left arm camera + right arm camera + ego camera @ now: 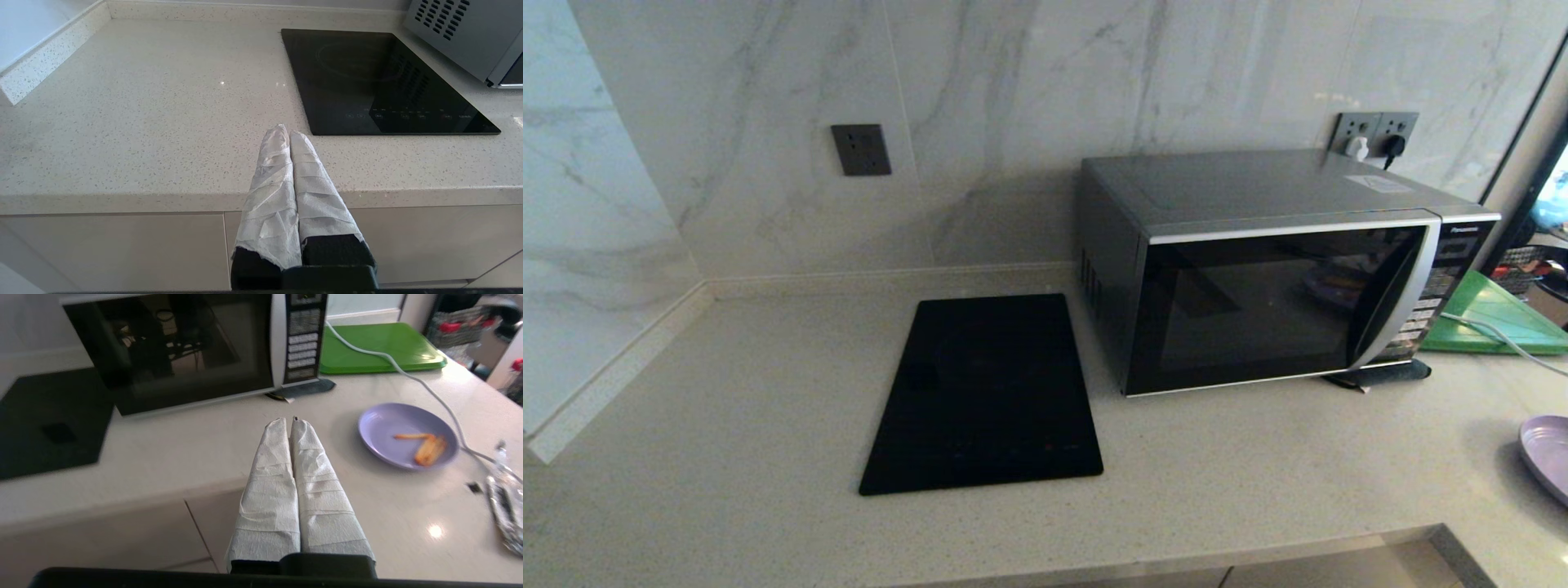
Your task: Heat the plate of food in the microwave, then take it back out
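Plate of food (408, 435) appeared rigid, light, probably slippery; rim offered best purchase. Right gripper (291, 420) was closed, empty; left gripper (286, 132) likewise.

**Right gripper hung empty before the closed microwave**

The right gripper (291, 419), its jaws wrapped in white tape and pressed together, held nothing above the front edge of the table (171, 457). Ahead stood the microwave (184, 347), door closed, with a black cooktop (49, 420) beside it. The plate of food (406, 435), lavender with a few fries, sat apart from the gripper. A white cable (425, 386) ran past the plate from a green cutting board (380, 347).
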`<state>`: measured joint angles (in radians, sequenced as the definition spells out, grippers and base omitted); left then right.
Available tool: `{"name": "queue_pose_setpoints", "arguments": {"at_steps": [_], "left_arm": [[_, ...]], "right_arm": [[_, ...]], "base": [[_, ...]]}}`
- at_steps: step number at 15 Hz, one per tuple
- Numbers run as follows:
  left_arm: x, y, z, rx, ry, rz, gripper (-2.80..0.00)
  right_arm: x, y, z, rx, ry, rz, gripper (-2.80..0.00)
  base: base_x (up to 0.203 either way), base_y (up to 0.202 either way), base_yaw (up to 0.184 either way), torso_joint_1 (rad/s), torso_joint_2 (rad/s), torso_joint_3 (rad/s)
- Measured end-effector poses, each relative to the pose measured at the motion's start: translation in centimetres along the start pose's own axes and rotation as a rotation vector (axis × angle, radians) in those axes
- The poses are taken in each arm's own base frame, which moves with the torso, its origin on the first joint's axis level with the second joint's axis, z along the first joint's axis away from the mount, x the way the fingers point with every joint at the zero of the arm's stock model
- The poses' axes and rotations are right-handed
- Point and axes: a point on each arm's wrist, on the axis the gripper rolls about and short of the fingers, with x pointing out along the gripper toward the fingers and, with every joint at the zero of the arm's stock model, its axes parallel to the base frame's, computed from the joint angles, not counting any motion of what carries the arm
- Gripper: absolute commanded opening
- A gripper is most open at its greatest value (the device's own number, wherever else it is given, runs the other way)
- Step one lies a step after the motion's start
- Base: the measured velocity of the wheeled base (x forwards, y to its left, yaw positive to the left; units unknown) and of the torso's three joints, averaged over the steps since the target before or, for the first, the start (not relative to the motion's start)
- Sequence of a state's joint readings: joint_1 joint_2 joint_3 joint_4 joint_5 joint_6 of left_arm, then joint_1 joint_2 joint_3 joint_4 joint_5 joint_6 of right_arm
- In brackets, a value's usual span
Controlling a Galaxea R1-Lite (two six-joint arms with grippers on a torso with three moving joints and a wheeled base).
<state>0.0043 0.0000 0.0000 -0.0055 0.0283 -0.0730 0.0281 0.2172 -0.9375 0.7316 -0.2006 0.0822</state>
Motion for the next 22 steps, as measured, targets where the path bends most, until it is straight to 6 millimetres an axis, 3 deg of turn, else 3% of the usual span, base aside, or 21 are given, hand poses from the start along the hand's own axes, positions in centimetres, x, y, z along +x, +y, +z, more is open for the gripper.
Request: {"name": "queue_pose_setpoints", "arguments": {"at_steps": [3,6,8,11,15,18,22], "left_arm": [[0.0,0.0,0.0,0.0,0.0,0.0,-2.8],[0.0,0.0,0.0,0.0,0.0,0.0,-2.8],[0.0,0.0,0.0,0.0,0.0,0.0,-2.8],[0.0,0.0,0.0,0.0,0.0,0.0,-2.8],[0.0,0.0,0.0,0.0,0.0,0.0,-2.8],[0.0,0.0,0.0,0.0,0.0,0.0,-2.8],[0.0,0.0,0.0,0.0,0.0,0.0,-2.8]], "right_arm": [[-2.5,-0.6,-3.4,-0.087,-0.001,-0.015,-2.8],[-2.8,-0.7,-5.1,0.049,0.003,-0.019,-2.8],[-1.3,-0.5,-6.7,0.108,0.056,-0.026,-2.8],[2.6,0.0,-9.6,0.125,0.098,-0.033,-2.8],[7.0,0.4,-13.6,0.022,0.032,-0.015,-2.8],[8.1,0.7,-14.7,-0.006,-0.037,0.078,-2.8],[8.5,0.9,-15.8,-0.017,-0.002,0.14,-2.8]], "base": [[0.0,0.0,0.0,0.0,0.0,0.0],[0.0,0.0,0.0,0.0,0.0,0.0],[0.0,0.0,0.0,0.0,0.0,0.0],[0.0,0.0,0.0,0.0,0.0,0.0],[0.0,0.0,0.0,0.0,0.0,0.0],[0.0,0.0,0.0,0.0,0.0,0.0],[0.0,0.0,0.0,0.0,0.0,0.0]]}}
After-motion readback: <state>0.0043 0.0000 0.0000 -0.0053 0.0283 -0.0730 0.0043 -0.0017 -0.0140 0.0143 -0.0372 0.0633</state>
